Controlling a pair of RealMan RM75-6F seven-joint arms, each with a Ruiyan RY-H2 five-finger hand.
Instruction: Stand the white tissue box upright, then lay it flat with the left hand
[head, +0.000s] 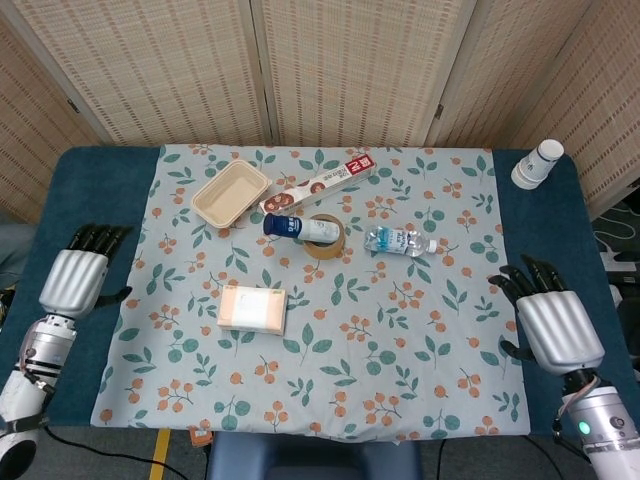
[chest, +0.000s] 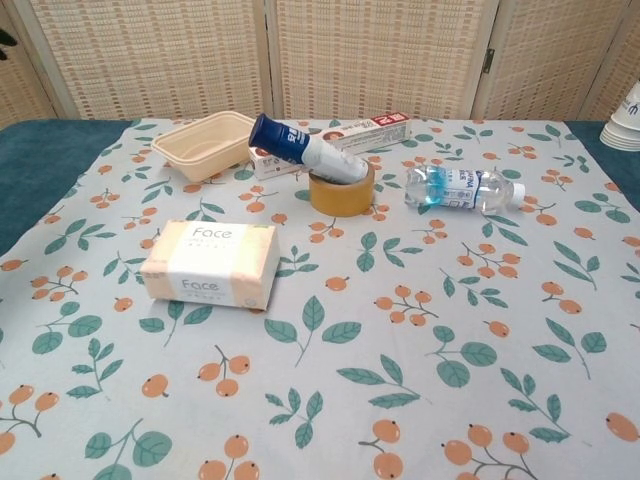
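Note:
The white tissue box (head: 252, 309) (chest: 210, 264) lies flat on the floral cloth, left of the middle, with its "Face" label facing up and forward. My left hand (head: 75, 278) hovers over the blue table edge far to the left of the box, open, fingers spread, holding nothing. My right hand (head: 553, 325) is at the right edge of the table, open and empty. Neither hand shows in the chest view, apart from a dark sliver at its top left corner.
A beige tray (head: 231, 193) (chest: 206, 143), a long red-and-white box (head: 320, 184), a blue-capped tube leaning in a tape roll (head: 322, 236) (chest: 341, 188), and a water bottle (head: 400, 241) (chest: 462, 187) lie behind the tissue box. Stacked paper cups (head: 537, 163) stand at the far right.

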